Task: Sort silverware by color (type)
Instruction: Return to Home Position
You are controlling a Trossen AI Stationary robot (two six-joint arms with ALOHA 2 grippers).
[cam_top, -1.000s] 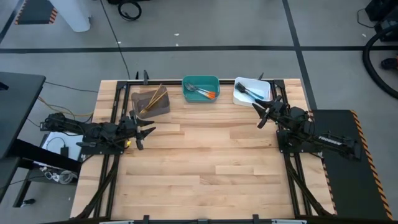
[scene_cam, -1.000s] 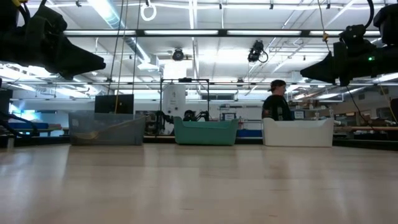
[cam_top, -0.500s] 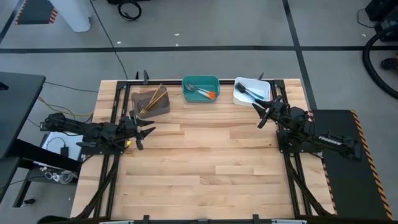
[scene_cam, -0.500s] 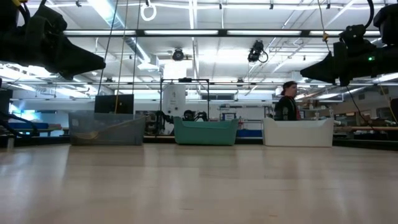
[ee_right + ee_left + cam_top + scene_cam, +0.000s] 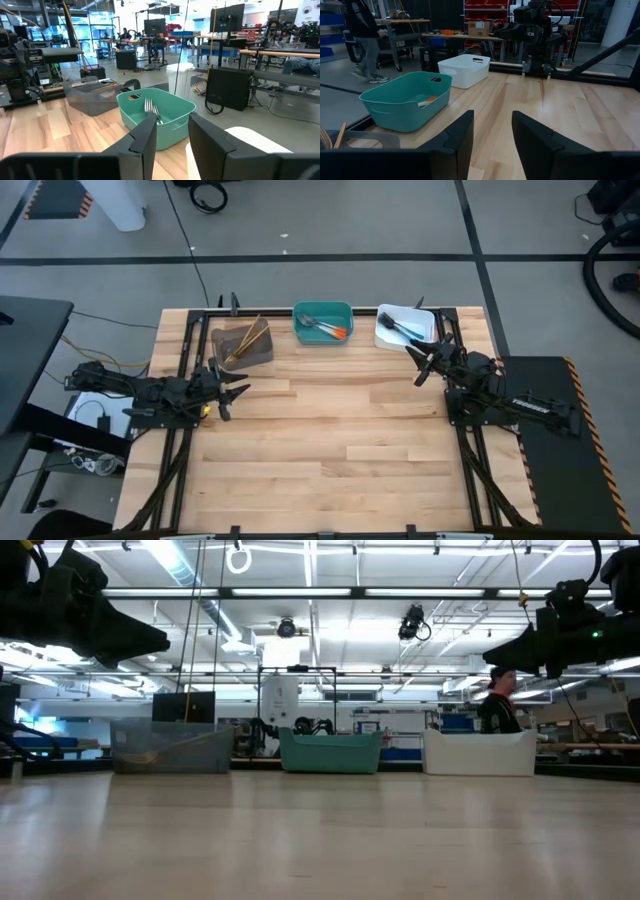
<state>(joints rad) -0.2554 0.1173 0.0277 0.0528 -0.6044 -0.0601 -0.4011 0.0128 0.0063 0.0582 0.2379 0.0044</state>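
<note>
Person (image 5: 497,705) stepped right behind white bin (image 5: 480,753), left fingers (image 5: 460,136) unmoved and apart, right fingers (image 5: 145,137) likewise apart, both empty

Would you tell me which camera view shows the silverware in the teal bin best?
The high view: looking straight down, it shows the orange-handled silverware inside the teal bin. The right wrist view shows only fork tines, the left wrist view an orange handle end, and the low view just the bin's wall.
</note>
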